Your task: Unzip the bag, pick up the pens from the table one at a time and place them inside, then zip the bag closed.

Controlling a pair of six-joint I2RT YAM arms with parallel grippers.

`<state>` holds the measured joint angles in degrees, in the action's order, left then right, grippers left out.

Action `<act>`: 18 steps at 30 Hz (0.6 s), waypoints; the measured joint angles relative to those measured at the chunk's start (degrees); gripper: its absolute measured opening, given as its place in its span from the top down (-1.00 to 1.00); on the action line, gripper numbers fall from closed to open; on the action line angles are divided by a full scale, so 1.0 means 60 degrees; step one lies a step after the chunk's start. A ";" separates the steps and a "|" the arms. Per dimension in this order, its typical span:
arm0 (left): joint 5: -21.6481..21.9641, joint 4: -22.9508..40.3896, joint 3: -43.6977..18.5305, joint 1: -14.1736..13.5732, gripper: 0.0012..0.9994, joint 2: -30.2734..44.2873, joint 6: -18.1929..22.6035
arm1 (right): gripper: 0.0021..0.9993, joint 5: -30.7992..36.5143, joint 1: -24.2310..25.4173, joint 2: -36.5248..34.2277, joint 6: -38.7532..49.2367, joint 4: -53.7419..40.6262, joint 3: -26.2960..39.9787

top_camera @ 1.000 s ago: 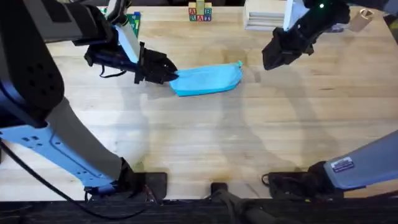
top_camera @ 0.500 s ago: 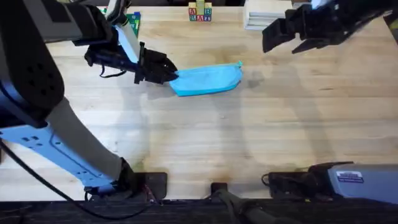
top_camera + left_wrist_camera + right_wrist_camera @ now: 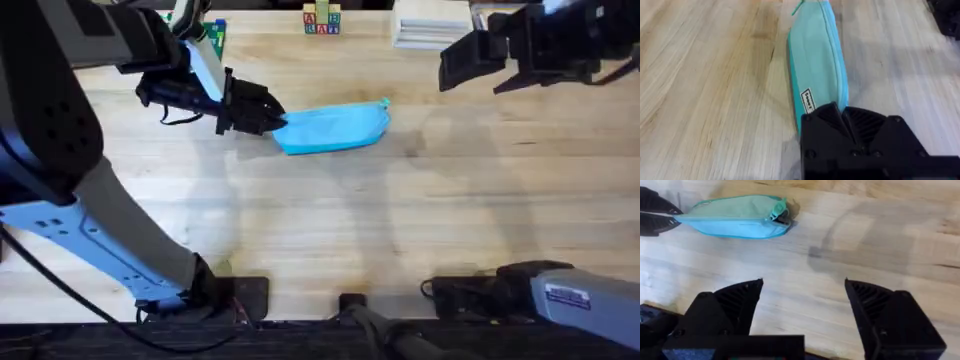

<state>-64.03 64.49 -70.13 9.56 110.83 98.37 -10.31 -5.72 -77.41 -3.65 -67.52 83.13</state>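
Note:
The light blue bag (image 3: 335, 128) lies on the table (image 3: 330, 230) at the middle back, its zipper closed along its length and the pull tab (image 3: 385, 102) at its right end. My left gripper (image 3: 272, 121) is shut on the bag's left end; in the left wrist view the bag (image 3: 817, 65) runs away from the black fingers (image 3: 830, 120) clamped on its near tip. My right gripper (image 3: 462, 65) hangs open, raised, well to the right of the bag. The right wrist view has the bag (image 3: 735, 217) far off, beyond the spread fingers (image 3: 737, 305). The pens are out of view.
Coloured letter blocks (image 3: 321, 20) stand at the back edge, a white stack (image 3: 430, 25) to their right, and a green and blue object (image 3: 207, 35) behind the left arm. Bare wood lies in front of the bag.
My right gripper has risen and drawn back to the right, away from the bag's right end. The left gripper and the bag have stayed put.

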 joint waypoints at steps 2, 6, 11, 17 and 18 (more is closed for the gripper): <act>0.0000 0.0000 0.0000 0.0000 0.92 0.0000 0.0000 | -1.00 0.0001 0.0000 0.0144 -0.0436 -0.0226 0.0000; 0.0000 0.0000 0.0000 0.0000 0.92 0.0000 0.0000 | -1.00 -0.0003 0.0000 0.0176 -0.0987 -0.0318 0.0000; 0.0002 0.0000 0.0000 0.0000 0.92 0.0000 0.0000 | -1.00 0.0005 0.0000 0.0176 -0.1670 -0.0329 0.0000; 0.0003 0.0000 0.0000 0.0000 0.92 0.0000 0.0000 | -1.00 0.0432 -0.0010 0.0176 -0.3195 -0.0671 0.0000; 0.0002 0.0000 0.0000 0.0000 0.92 0.0000 0.0000 | -1.00 0.0573 -0.0037 0.0176 -0.3474 -0.0730 0.0000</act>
<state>-64.02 64.49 -70.13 9.56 110.83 98.37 -6.87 -5.94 -76.36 -24.49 -71.90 83.13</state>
